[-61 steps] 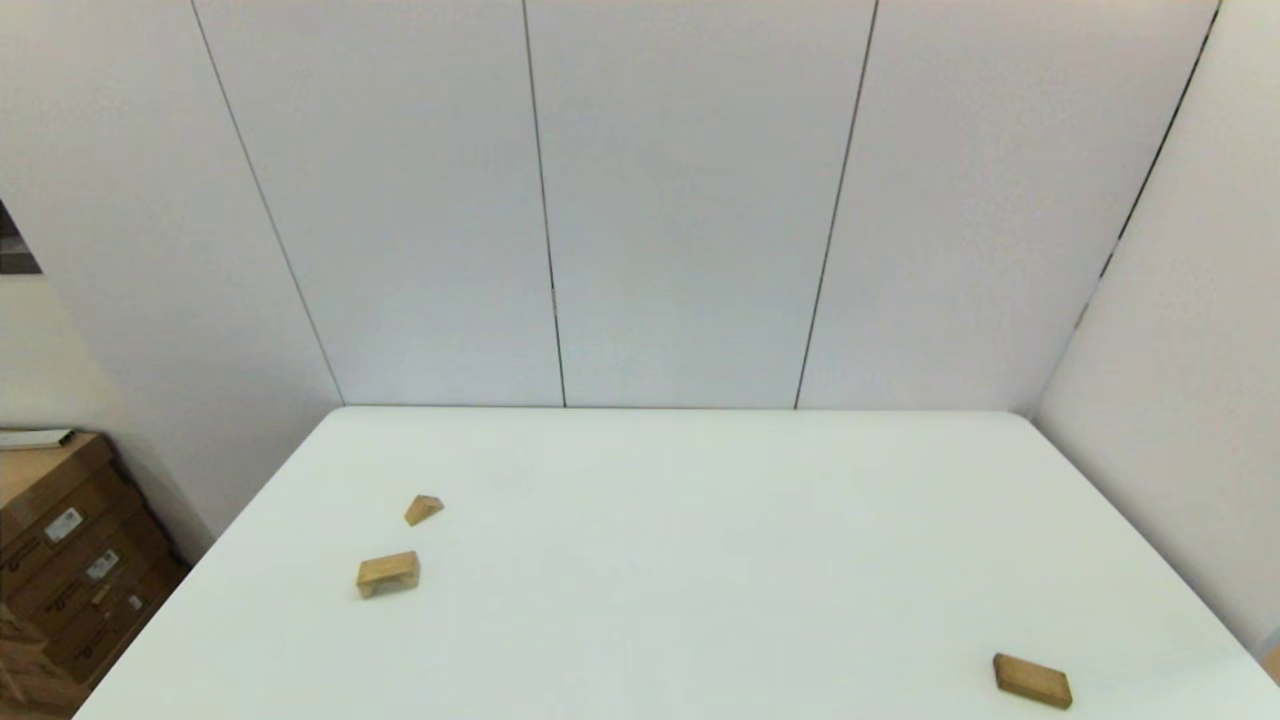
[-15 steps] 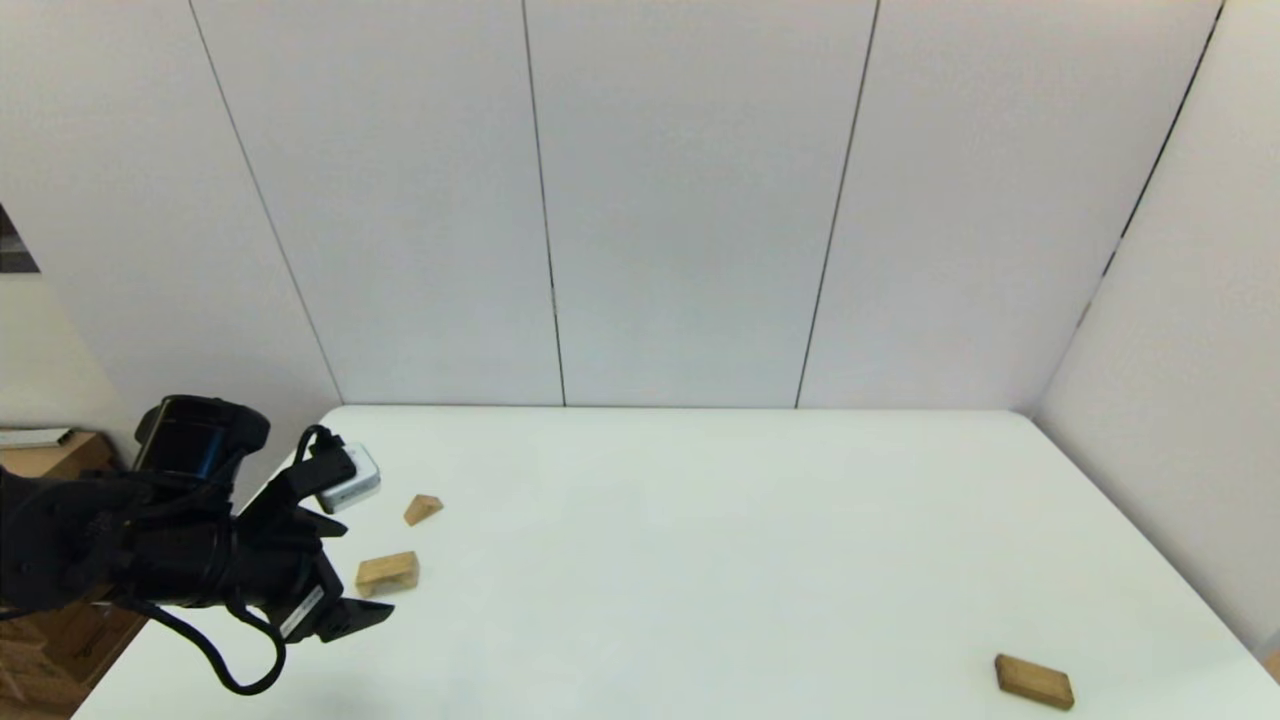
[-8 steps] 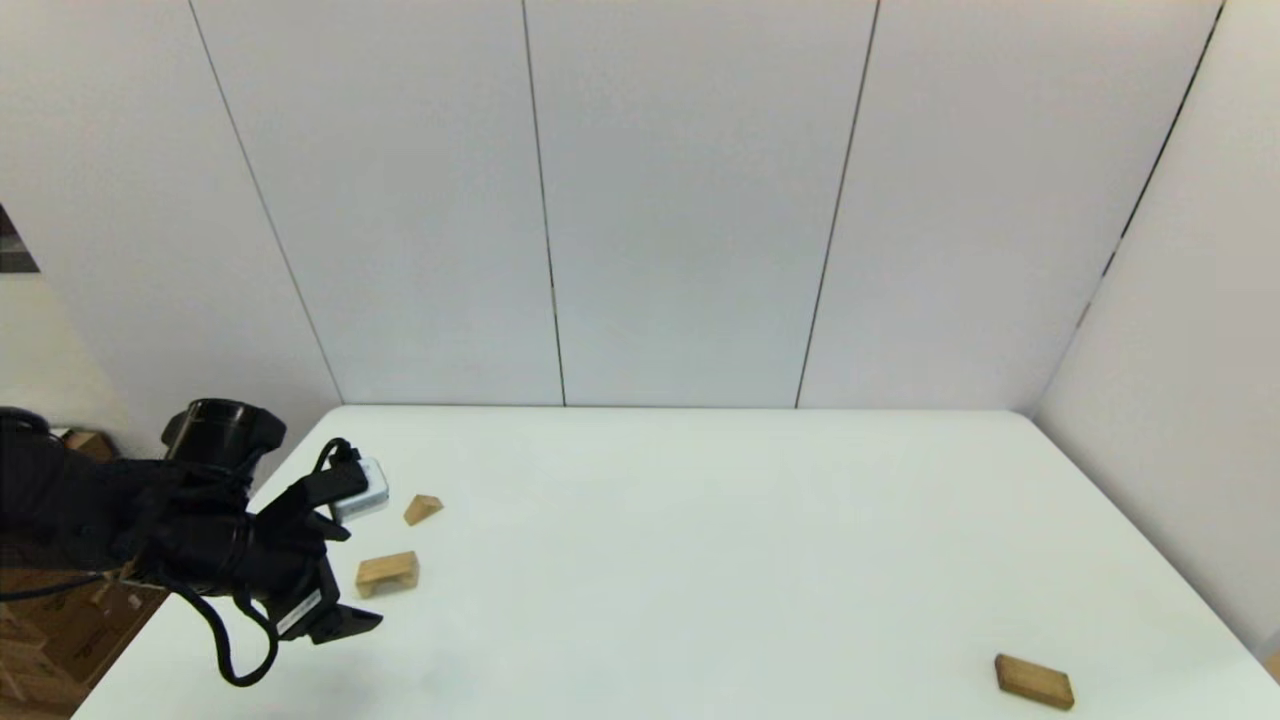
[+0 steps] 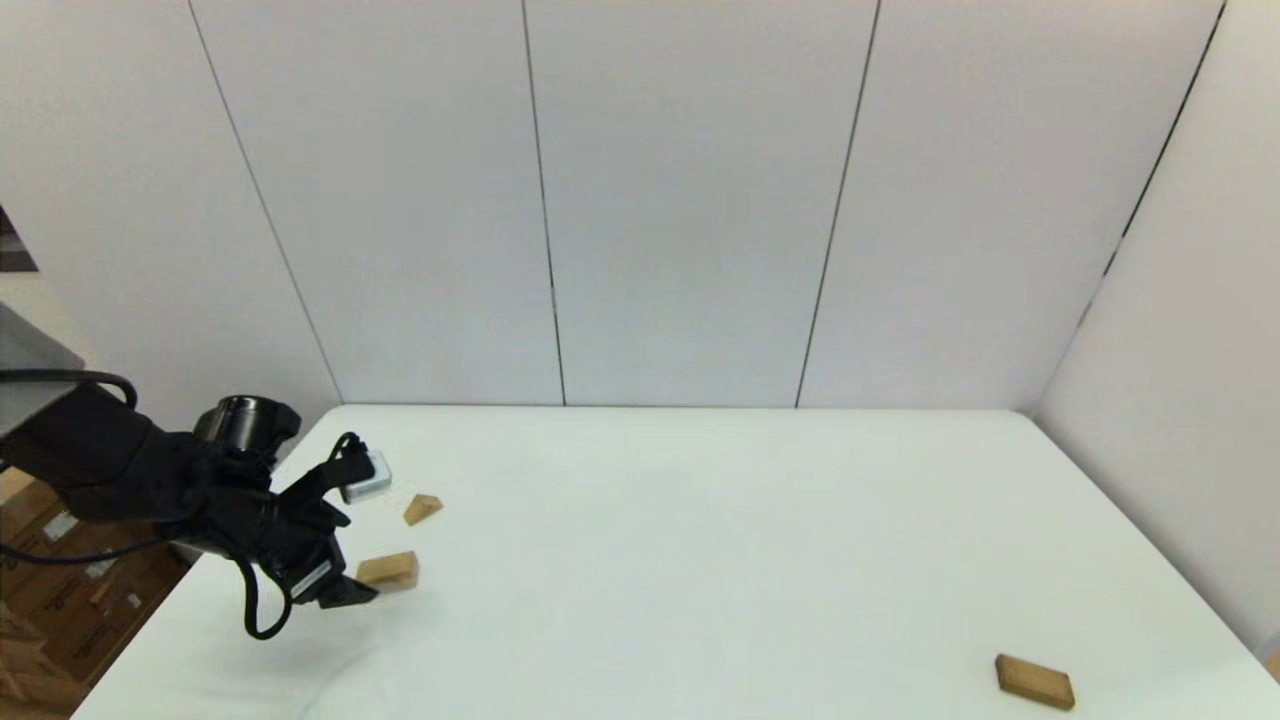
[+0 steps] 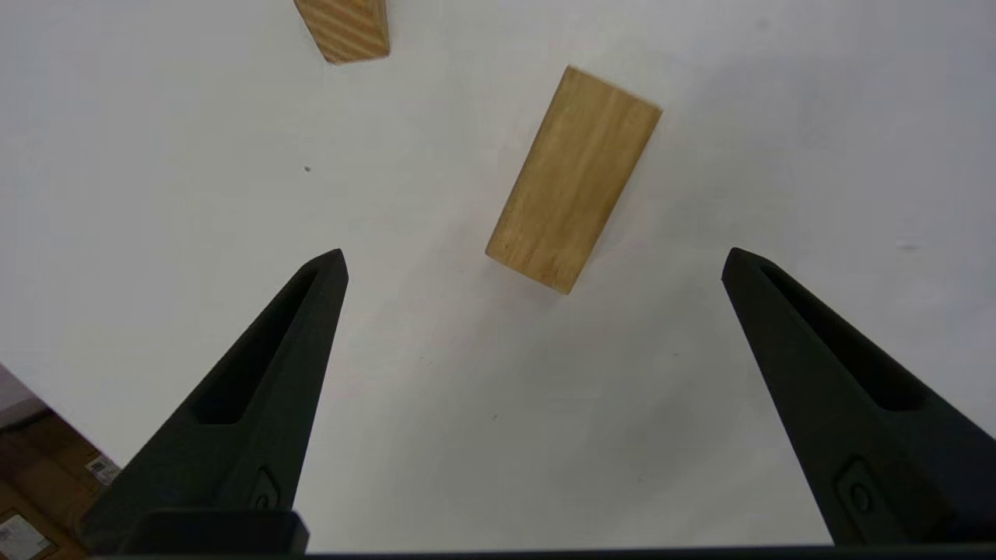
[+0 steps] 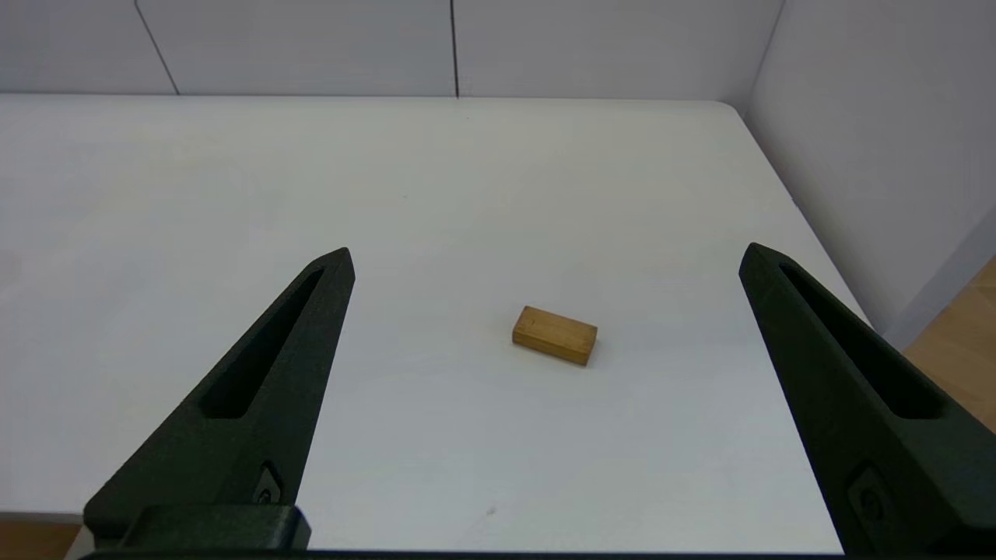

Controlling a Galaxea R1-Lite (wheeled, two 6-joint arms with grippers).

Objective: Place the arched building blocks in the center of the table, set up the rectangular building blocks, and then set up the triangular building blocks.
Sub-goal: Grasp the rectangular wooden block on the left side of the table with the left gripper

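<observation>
The arched block (image 4: 388, 570) lies on the white table (image 4: 700, 520) at the left, with the small triangular block (image 4: 423, 508) just behind it. My left gripper (image 4: 345, 590) hovers open right beside the arched block on its left. In the left wrist view the arched block (image 5: 574, 179) lies flat just ahead of the wide-open left gripper (image 5: 534, 255), and the triangular block (image 5: 342, 27) sits beyond. The rectangular block (image 4: 1034, 682) lies flat at the front right. My right gripper (image 6: 545, 253) is open and well back from the rectangular block (image 6: 555, 334); that arm is out of the head view.
Cardboard boxes (image 4: 40, 590) stand on the floor past the table's left edge, under my left arm. Grey wall panels close off the back and the right side (image 4: 1180, 350).
My left arm came in from the left and has crept closer to the arched block over the last second. None of the blocks has moved.
</observation>
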